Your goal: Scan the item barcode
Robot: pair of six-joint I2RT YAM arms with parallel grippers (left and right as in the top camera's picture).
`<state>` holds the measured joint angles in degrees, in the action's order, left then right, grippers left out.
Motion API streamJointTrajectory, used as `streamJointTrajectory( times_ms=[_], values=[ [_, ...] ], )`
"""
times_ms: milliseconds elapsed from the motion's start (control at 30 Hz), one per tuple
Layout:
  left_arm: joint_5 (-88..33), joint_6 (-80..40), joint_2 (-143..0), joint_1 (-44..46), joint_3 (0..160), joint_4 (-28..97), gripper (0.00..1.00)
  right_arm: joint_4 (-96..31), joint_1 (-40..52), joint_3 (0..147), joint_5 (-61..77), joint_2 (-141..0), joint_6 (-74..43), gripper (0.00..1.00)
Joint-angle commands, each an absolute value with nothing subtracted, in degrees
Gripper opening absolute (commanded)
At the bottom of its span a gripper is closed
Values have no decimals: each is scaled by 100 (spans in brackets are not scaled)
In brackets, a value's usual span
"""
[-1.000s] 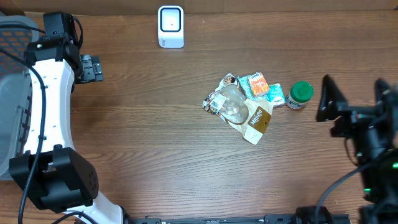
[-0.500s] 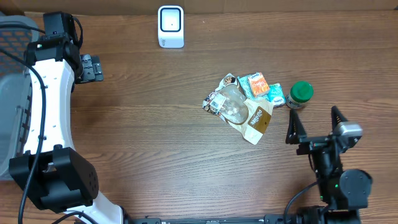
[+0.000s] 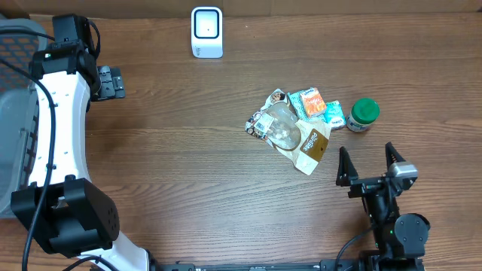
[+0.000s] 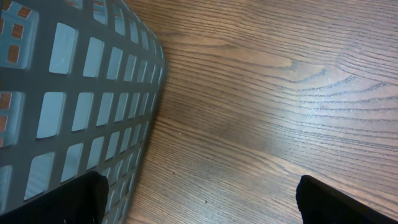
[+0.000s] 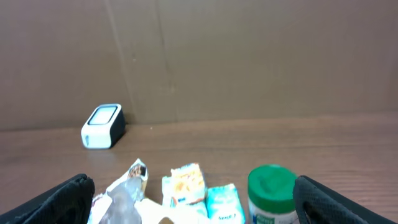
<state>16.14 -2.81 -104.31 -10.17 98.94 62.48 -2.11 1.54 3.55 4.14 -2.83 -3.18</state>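
Overhead, wooden bench [image 3: 188, 173]: R pincer [image 3: 367, 162] low at front-right, jaws spread wide, nothing betw. them, aimed toward back of bench. Stops just short of item pile, not touching it.

Pile mid-right of bench: crumpled clear-and-brown snack pouch [image 3: 290, 132] w/ orange-and-white packet [image 3: 310, 103] and teal packet [image 3: 334, 113] touching at its back-right. Green-lidded jar [image 3: 363, 114] upright just beside teal packet, on R end of group. No barcode legible in any view.

White scanner [image 3: 206, 31] at back edge, centre-left, well apart from pile, pale window visible on its face.

L pincer [image 3: 109, 81] far back-left, likewise wide open and empty, beside grey slotted basket [image 3: 13, 113] at L edge of bench. L wrist cam: basket wall close along one side, bare wood grain across rest, dark fingertips in both bottom corners.

R wrist cam: looks low across bench, w/ jar lid and packets in foreground betw. its fingertips, scanner farther back to L, brown cardboard wall [image 5: 249, 56] behind.
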Motion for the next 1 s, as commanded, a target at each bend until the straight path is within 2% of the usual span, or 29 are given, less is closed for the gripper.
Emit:
streamJointTrajectory(
  times_ms=[0, 967],
  values=[
    [1691, -233, -10447, -1048, 9959, 6233, 100, -110, 137, 67, 552, -64, -316, 100],
    [1688, -235, -10447, -1052, 9959, 6230, 100, -395, 141, 45, 862, -16, -314, 100]
  ],
)
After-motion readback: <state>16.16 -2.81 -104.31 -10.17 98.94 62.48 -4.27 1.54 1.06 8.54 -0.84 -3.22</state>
